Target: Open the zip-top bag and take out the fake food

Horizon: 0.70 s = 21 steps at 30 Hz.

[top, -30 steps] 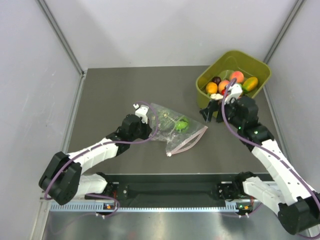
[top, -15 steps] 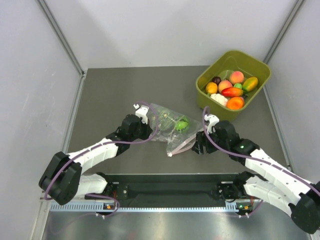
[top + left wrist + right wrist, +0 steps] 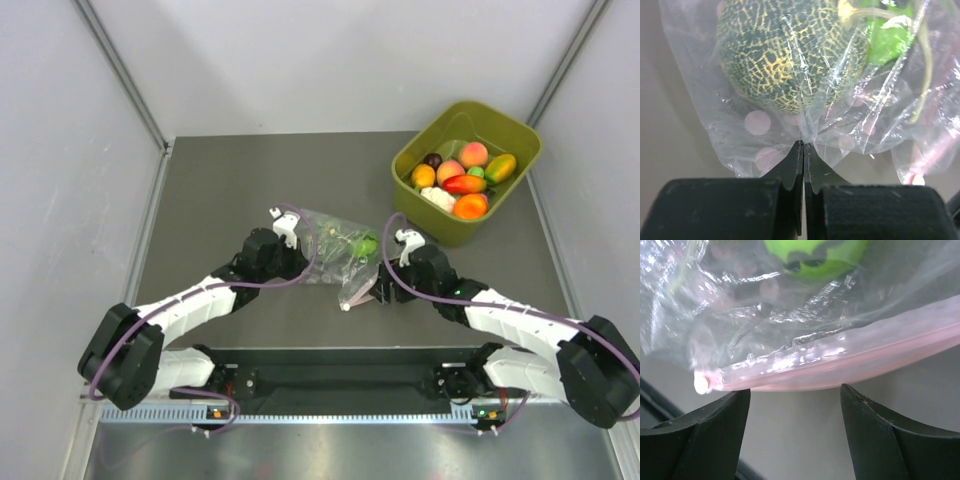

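Note:
The clear zip-top bag (image 3: 340, 258) lies crumpled at the table's middle, its pink zip strip (image 3: 840, 365) at the near right. Inside are fake food pieces: a dark green netted melon (image 3: 785, 50) and a bright green fruit (image 3: 815, 255). My left gripper (image 3: 803, 144) is shut on a pinch of the bag's plastic at its left end, below the melon. At the bag's right end my right gripper (image 3: 795, 390) stands open, its fingertips just short of the zip strip, with only bare table between them. A white bead (image 3: 701, 385) marks the strip's left end.
An olive-green tub (image 3: 425, 212) with several toy fruits stands at the back right, behind the right arm. Grey walls close in the table on the left, back and right. A black rail (image 3: 340, 380) runs along the near edge.
My right arm has swung from the tub down and left to the bag's zip strip, its jaws a little narrower. The bag has bunched slightly leftward. The left arm has held still.

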{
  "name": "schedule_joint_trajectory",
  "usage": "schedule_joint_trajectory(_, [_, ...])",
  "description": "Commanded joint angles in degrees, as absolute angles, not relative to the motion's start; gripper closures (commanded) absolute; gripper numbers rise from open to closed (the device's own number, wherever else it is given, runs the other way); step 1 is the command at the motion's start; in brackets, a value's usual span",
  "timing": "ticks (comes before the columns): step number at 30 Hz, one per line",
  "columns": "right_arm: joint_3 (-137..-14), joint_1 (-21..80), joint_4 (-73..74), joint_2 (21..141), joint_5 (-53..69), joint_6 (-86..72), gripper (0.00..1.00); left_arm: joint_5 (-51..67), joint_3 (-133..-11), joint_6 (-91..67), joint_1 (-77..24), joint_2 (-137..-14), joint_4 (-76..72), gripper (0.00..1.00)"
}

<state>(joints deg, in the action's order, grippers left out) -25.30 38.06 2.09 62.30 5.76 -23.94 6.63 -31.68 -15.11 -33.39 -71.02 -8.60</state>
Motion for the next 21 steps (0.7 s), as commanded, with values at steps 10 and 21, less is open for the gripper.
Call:
schedule_joint_trajectory(10, [-15.03,38.94,-34.70,65.13,2.55,-24.97,0.20,22.49,-31.29,-13.19,-33.31,-73.91,-15.91,1.00])
schedule_joint_trajectory(21, [-15.73,38.94,-54.21,74.51,6.06,-19.87,0.18,29.44,-34.10,-8.79,-36.47,-78.31,-13.10,1.00])
